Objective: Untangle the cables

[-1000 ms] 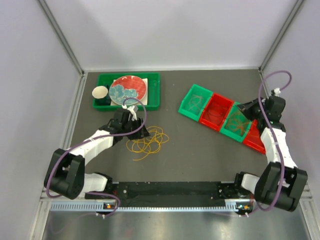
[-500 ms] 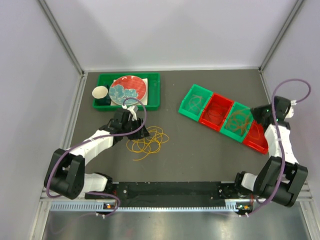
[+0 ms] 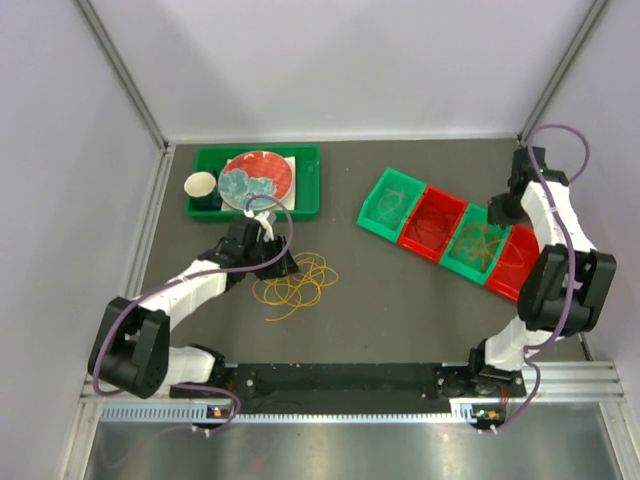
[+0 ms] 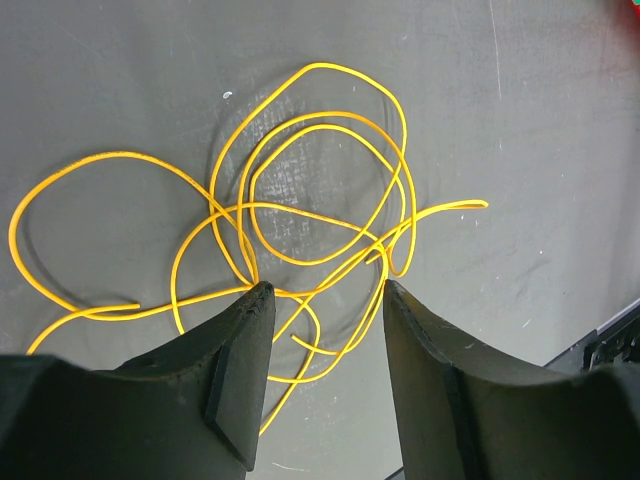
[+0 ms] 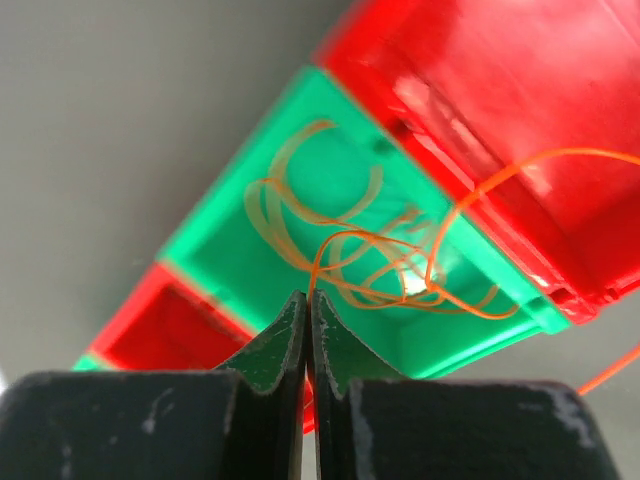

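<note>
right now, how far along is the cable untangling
Done: several cables already lie in the row of green and red bins. In hand: the right hand is shut on an orange cable above a green bin; the left hand is open over the yellow tangle on the table. Left: pulling those yellow loops apart and binning them.

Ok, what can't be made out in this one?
- Left wrist: lower strands of the yellow cable, hidden behind the fingers of the left gripper.
- Right wrist: far end of the orange cable, cut off by the right edge; bins behind it blurred.
- Top view: whether the right gripper holds a cable; too small.
</note>
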### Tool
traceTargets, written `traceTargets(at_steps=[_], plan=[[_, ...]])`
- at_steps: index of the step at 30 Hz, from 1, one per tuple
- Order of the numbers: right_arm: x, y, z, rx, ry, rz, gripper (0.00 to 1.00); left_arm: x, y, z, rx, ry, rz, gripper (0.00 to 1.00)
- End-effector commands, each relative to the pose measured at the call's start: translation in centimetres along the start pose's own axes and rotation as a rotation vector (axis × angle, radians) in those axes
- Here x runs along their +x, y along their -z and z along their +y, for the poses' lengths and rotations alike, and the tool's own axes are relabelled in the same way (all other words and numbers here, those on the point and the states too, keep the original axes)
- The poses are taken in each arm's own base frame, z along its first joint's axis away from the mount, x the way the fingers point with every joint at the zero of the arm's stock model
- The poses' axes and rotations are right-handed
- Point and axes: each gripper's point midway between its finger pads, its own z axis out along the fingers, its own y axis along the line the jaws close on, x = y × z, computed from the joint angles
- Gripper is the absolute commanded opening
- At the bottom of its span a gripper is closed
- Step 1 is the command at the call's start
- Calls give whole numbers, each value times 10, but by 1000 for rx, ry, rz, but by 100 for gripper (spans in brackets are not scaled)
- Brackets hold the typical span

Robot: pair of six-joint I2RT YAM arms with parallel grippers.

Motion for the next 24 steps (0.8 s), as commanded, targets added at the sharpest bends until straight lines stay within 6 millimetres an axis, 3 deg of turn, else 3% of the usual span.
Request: traceTargets(at_steps=[1, 4, 7, 13, 19, 24], plan=[[21, -10, -9, 20, -106, -14, 0, -13, 7, -8, 24, -30, -48, 52], [38, -21, -8, 24, -133, 0, 0, -11, 6, -7, 25, -28, -40, 52], [42, -35, -6, 39, -151, -35, 0, -10, 6, -7, 27, -27, -36, 52], [60, -54, 22, -31, -149, 30, 0, -13, 8, -8, 26, -30, -44, 52], [50, -43, 48, -138, -131, 2, 0, -13, 8, -8, 22, -31, -44, 52], [35, -33, 53, -165, -131, -61, 0, -13, 7, -8, 21, -32, -43, 52]])
